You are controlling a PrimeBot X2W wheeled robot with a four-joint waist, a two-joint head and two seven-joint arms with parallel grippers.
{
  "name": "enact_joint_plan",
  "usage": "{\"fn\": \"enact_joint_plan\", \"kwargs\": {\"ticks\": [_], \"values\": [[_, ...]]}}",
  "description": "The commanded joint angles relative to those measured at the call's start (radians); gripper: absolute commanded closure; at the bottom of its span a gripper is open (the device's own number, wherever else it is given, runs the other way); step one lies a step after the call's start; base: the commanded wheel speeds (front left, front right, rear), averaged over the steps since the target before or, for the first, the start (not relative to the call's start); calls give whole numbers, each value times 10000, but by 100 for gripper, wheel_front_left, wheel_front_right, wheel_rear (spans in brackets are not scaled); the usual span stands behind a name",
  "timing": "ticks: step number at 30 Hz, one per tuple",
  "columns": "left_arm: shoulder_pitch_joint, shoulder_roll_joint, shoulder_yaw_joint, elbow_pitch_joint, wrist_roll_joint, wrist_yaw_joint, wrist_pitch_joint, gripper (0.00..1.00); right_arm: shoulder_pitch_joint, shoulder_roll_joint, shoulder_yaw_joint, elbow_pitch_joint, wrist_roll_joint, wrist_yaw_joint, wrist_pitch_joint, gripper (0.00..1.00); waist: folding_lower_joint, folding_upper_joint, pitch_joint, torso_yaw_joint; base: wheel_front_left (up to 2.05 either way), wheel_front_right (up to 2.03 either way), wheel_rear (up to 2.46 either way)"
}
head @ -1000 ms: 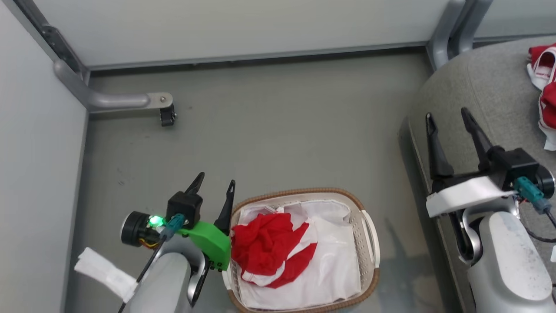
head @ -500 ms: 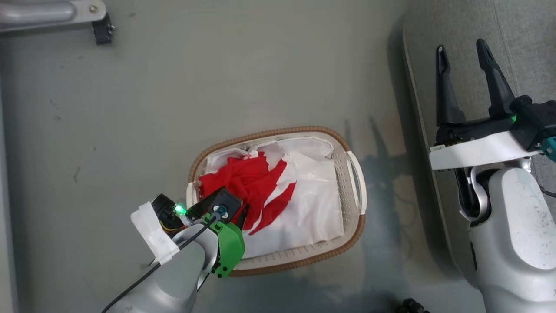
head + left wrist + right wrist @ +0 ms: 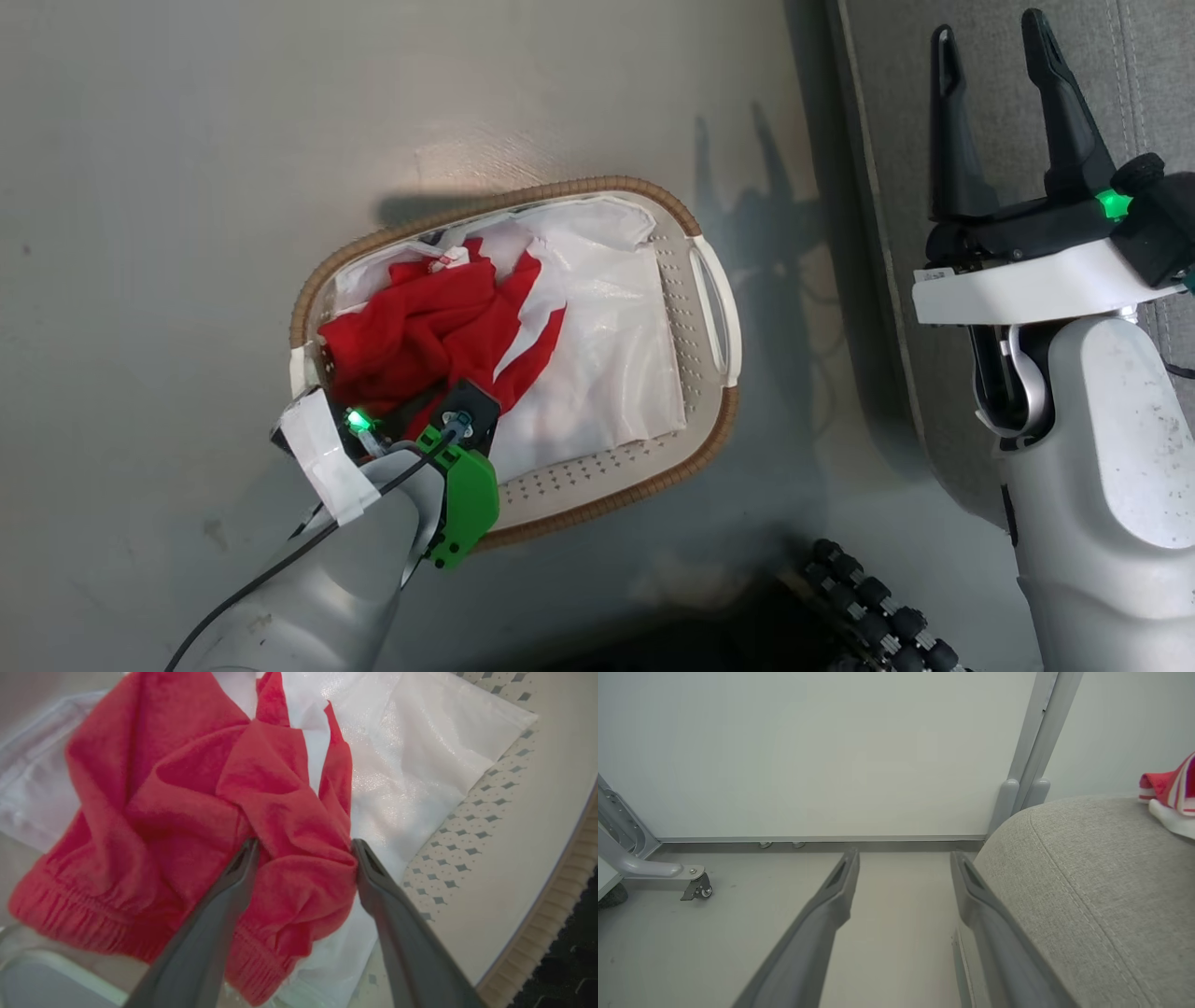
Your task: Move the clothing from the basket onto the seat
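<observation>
The left fingers (image 3: 210,914) stand apart and point down into the basket (image 3: 490,835). A bunched fold of the red clothing (image 3: 187,788) lies between them. Both tips touch the cloth, but they are not pressed together on it. To the left of these fingers the garment spreads wide, and its gathered hem lies close beside the left finger. Under the clothing, and beyond the right fingertip, lies a white crinkly sheet (image 3: 420,756) that covers much of the basket's bottom. Just right of the right finger comes the perforated cream wall of the basket, then its brown woven rim.

From the head view the basket stands on the grey floor (image 3: 187,187). The left wrist with its green cover (image 3: 467,495) hides the fingers from above. A dark ribbed part (image 3: 878,597) shows near the lower edge, apart from the basket.

The right fingers (image 3: 952,140) are also apart, with bare floor seen between them, and they are well away from the basket. Their right finger runs just beside the rounded side of the seat (image 3: 1087,882). Beyond the tips and to their right, on top of the seat, lies a second red garment (image 3: 1169,786) with white stripes. Farther behind the tips stand a pale wall panel (image 3: 808,756) and a grey post (image 3: 1029,765). Far to their left is a grey leg with a small caster (image 3: 693,884).
</observation>
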Motion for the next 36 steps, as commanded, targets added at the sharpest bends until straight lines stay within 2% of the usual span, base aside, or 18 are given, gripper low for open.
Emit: {"fn": "enact_joint_plan", "kwargs": {"ticks": [1,6,7,8,9,10,11,12,20,28,36], "values": [[-251,82,-3,119,-71,93,102,0,-156,-16,50,-47,87,-10,-52,0,-2,91,477,-406,0,0,0],[-282,81,-111,421,-64,242,519,0,-220,-18,182,-53,163,-10,-52,0,-2,91,538,-473,0,0,0],[-258,79,-113,457,-106,300,614,9,-228,-19,202,-48,178,-10,-52,0,-2,91,534,-485,0,0,0],[-248,84,-119,482,-129,329,666,28,-230,-18,223,-39,191,-10,-52,0,-2,91,527,-495,0,0,0],[-238,93,-129,506,-165,362,736,60,-227,-19,243,-23,192,-10,-52,0,-2,91,513,-509,0,0,0],[-226,93,-145,522,-182,368,781,71,-221,-19,260,-7,201,-10,-52,0,-2,91,500,-521,0,0,0],[-203,92,-166,542,-197,378,824,91,-216,-19,277,12,221,-10,-53,0,-2,91,477,-536,0,0,0],[-178,92,-180,553,-213,384,837,100,-212,-19,294,26,239,-10,-53,0,-2,91,450,-550,0,0,0],[204,72,-284,303,-482,267,172,100,117,-21,276,340,73,-10,-53,0,-2,91,-362,-385,0,0,0],[947,66,-676,-683,-788,180,-770,100,851,-25,121,851,-450,-10,-53,0,-2,91,-2299,392,0,0,0],[1366,125,-843,-2265,-821,337,-936,100,1912,-32,-68,1418,-957,-10,-53,0,-2,91,-4671,1252,0,0,0]]}}
